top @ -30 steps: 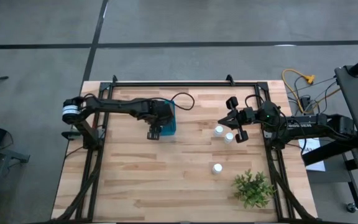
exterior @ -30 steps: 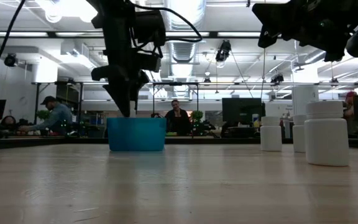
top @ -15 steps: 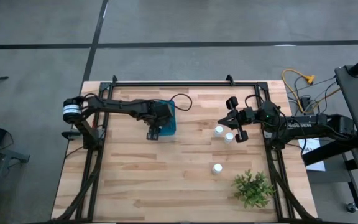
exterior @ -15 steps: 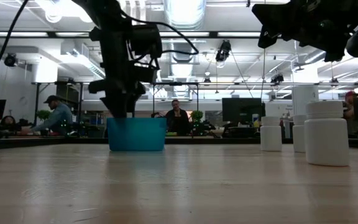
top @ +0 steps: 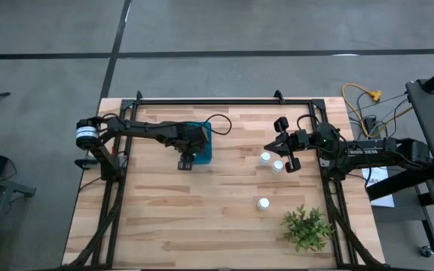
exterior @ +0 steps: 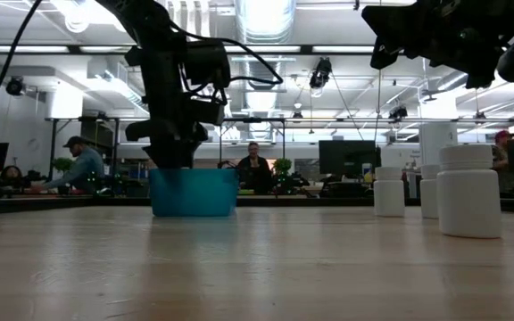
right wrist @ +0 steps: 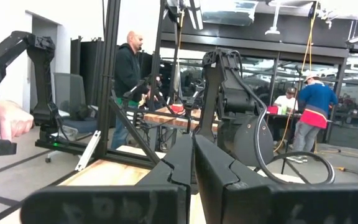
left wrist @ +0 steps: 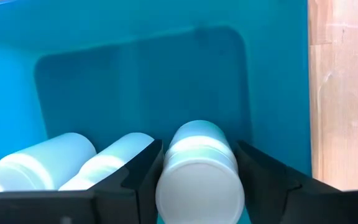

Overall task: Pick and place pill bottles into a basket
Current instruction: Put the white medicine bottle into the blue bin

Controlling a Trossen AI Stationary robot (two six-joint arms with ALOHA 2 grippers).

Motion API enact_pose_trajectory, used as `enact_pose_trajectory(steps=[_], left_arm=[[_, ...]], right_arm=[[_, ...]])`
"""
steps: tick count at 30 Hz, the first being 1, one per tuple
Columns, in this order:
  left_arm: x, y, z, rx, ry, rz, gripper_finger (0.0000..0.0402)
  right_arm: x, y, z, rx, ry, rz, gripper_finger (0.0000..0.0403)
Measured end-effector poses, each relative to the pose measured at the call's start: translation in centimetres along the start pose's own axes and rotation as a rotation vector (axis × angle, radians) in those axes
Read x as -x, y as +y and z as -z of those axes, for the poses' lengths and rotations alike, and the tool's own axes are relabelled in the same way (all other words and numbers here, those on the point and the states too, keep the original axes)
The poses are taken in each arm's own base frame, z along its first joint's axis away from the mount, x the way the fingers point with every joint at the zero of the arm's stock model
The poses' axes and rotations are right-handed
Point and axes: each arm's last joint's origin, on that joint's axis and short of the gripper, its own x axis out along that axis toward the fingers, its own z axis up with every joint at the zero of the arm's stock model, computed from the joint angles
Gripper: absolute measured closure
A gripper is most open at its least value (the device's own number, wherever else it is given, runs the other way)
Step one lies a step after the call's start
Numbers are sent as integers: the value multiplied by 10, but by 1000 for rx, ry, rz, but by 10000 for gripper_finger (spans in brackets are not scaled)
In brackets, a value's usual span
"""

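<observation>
The blue basket (top: 204,142) stands at the table's far left of centre; it also shows in the low view (exterior: 193,193). My left gripper (top: 187,159) reaches down into it (exterior: 173,157) and is shut on a white pill bottle (left wrist: 197,177). Two more bottles (left wrist: 48,158) (left wrist: 114,155) are inside the basket (left wrist: 166,68), beside the held one. Three bottles (top: 265,158) (top: 277,166) (top: 263,203) stand upright on the table at the right. My right gripper (top: 280,143) is shut and empty, held high beside the two far bottles (right wrist: 192,155). My left gripper pinches the bottle's round sides (left wrist: 166,180) between its two fingers (left wrist: 143,174). The fingers come from above, pointing down into the basket, and lie along the bottle. The bottle's far end (left wrist: 197,134) is inside the basket; whether it touches the floor cannot be told.
A green leafy plant (top: 306,228) stands at the near right corner. A black frame runs along the table's far and side edges (top: 209,101). Bare wood lies across the near middle (top: 194,218). People show in the room behind (exterior: 78,165).
My left gripper has gone down with the bottle, from just above the basket's rim into the basket, and a little toward the table's left edge. It stays shut on the bottle.
</observation>
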Motion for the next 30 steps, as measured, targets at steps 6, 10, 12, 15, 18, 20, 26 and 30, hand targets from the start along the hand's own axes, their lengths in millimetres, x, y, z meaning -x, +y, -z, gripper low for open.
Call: enact_pose_trajectory(steps=[6,10,12,15,18,20,26,30], left_arm=[[0,0,0,1,2,1,245],[-1,0,1,1,5,2,225],[-1,0,1,1,6,2,218],[-1,-1,1,18,9,3,214],[-1,-1,2,21,16,5,212],[-1,-1,2,25,15,5,211],[-1,-1,3,42,25,8,209],[-1,-2,4,43,37,11,208]], right_arm=[[0,0,0,0,0,0,394],[0,0,0,0,0,0,394],[0,0,0,2,0,0,394],[0,0,0,3,0,0,394],[0,0,0,6,0,0,394],[0,0,0,8,0,0,394],[0,0,0,7,0,0,394],[0,0,0,7,0,0,394]])
